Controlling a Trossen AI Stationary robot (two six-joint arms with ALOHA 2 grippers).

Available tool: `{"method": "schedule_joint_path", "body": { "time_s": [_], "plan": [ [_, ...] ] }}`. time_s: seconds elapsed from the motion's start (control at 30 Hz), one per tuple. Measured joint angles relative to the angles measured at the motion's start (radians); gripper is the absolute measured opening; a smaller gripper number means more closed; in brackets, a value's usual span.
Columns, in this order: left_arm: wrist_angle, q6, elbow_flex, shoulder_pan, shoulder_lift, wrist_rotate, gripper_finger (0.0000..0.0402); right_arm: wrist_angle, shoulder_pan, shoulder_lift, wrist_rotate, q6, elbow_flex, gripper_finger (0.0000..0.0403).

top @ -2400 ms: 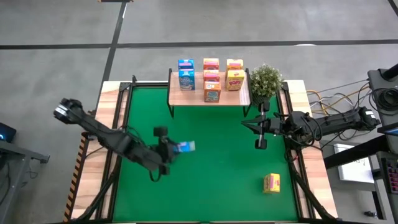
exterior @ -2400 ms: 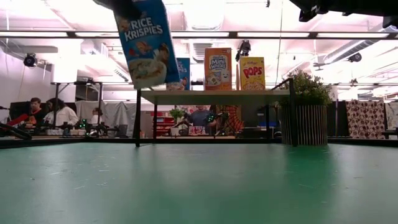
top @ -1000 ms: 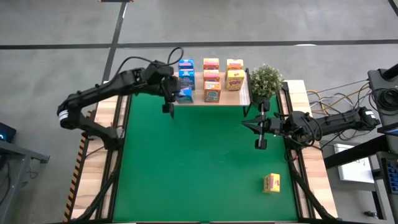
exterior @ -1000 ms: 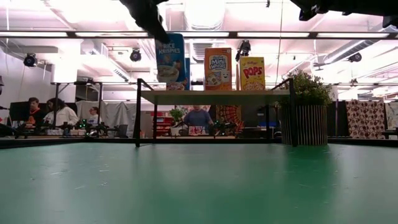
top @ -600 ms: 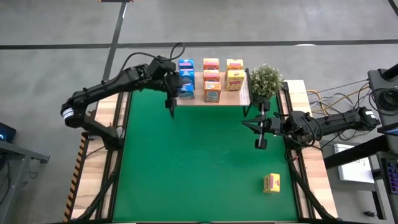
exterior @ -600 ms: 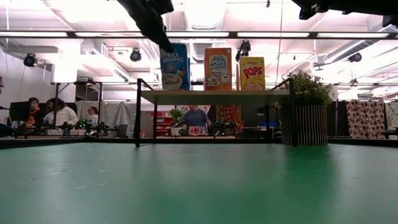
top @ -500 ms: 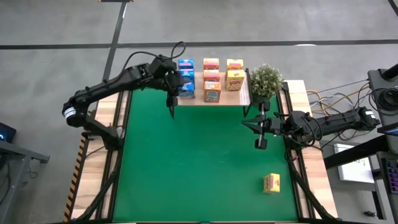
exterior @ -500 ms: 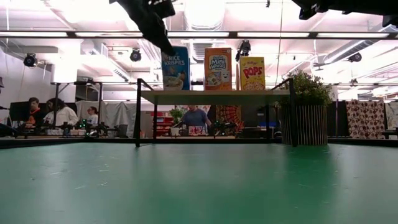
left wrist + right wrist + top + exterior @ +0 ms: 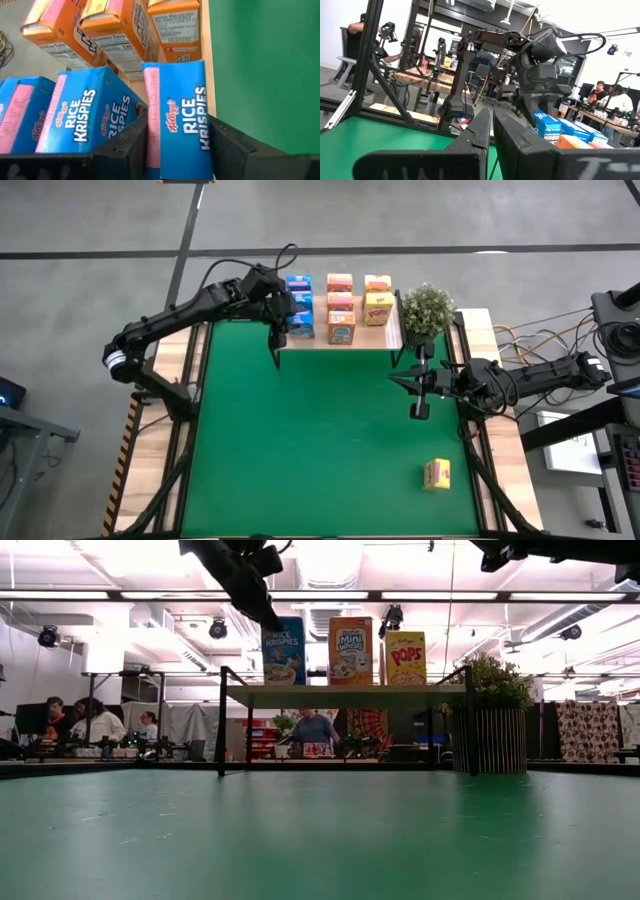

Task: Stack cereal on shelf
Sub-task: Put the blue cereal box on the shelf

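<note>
My left gripper (image 9: 291, 327) reaches over the front left corner of the light-wood shelf (image 9: 370, 337) and is opening around a blue Rice Krispies cereal box (image 9: 300, 328). Two more blue boxes (image 9: 299, 295) stand behind it. Three orange boxes (image 9: 340, 305) and two yellow ones (image 9: 377, 298) stand on the board to its right. One yellow box (image 9: 437, 474) lies on the green mat near the right front. My right gripper (image 9: 395, 380) hangs shut above the mat's right side, below the plant, touching nothing. My left gripper has the blue box (image 9: 182, 117) between its two fingers (image 9: 131, 146), one on each broad face, with a narrow printed side (image 9: 187, 125) towards the wrist camera. It comes slanting down from the table's left. The box stands upright (image 9: 283, 650), its bottom at the shelf board (image 9: 340, 695).
A green potted plant (image 9: 427, 308) stands just right of the shelf. Black frame rails (image 9: 197, 370) run along the mat's sides. The green mat (image 9: 320, 450) lies open between the arms. People sit at benches (image 9: 90, 725) beyond the table.
My left gripper has carried the blue box well toward the far edge, onto the shelf's front left corner. The box, tilted and hanging at the shelf's edge a second ago, now stands upright in line with the orange and yellow boxes.
</note>
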Motion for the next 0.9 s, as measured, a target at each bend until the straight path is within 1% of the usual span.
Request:
{"method": "schedule_joint_path", "body": {
  "time_s": [0.2, 0.37, 0.47, 0.57, 0.63, 0.83, 0.9],
  "plan": [
    [-0.006, 0.006, -0.003, 0.001, 0.002, -0.008, 0.0192, 0.000, 0.000, 0.000, 0.000, 0.000, 0.000, 0.0012],
    [-0.004, 0.020, -0.003, 0.001, 0.002, -0.008, 0.0211, 0.000, 0.000, 0.000, 0.000, -0.001, 0.000, 0.0012],
    [-0.004, 0.023, -0.003, 0.001, 0.000, -0.030, 0.0216, 0.000, 0.000, 0.000, 0.000, -0.004, 0.000, 0.0012],
    [-0.006, 0.029, -0.003, -0.003, -0.011, -0.128, 0.0217, 0.000, -0.001, 0.000, 0.000, -0.018, 0.000, 0.0012],
    [-0.007, 0.029, -0.003, -0.005, -0.024, -0.169, 0.0217, 0.000, -0.001, 0.000, 0.001, -0.028, 0.000, 0.0012],
    [-0.025, 0.028, -0.003, -0.005, -0.063, -0.176, 0.0217, 0.007, -0.001, -0.001, 0.006, -0.063, 0.000, 0.0012],
    [-0.024, 0.027, -0.003, -0.005, -0.075, -0.176, 0.0217, 0.008, -0.001, -0.002, 0.032, -0.066, 0.001, 0.0012]
  ]
}}
